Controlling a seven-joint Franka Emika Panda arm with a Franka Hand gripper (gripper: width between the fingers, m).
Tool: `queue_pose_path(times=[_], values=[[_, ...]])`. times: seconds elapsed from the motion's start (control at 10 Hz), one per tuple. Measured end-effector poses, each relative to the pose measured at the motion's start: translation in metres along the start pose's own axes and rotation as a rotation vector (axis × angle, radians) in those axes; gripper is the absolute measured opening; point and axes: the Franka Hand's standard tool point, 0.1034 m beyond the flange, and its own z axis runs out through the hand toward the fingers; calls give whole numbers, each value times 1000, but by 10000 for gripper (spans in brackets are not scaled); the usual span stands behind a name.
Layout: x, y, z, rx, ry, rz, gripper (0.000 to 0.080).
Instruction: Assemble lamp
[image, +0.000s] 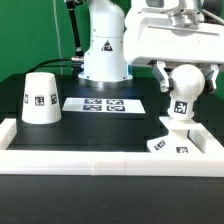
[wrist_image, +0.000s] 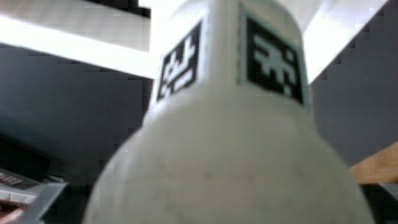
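The white bulb stands upright with its tagged stem in the socket of the flat angular base, at the exterior view's right near the front wall. My gripper is above it, a finger on each side of the round head, open around it. In the wrist view the bulb fills the picture, two tags on its stem, and the fingertips are not clearly visible. The cone shade stands alone at the exterior view's left.
The marker board lies flat at the table's middle, in front of the arm's base. A white raised border wall runs along the front and both sides. A cable trails behind the shade.
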Motion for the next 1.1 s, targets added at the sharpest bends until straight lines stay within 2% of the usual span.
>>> queue_pose_path(times=[0.1, 0.3, 0.5, 0.8, 1.0, 1.1], values=[[0, 0, 0, 0, 0, 0, 688], [-1, 0, 0, 0, -1, 0, 696], [10, 4, -16, 2, -5, -1, 699], [21, 11, -28, 0, -7, 2, 699], [18, 6, -26, 17, -51, -1, 699], [16, 10, -24, 13, -53, -9, 699]])
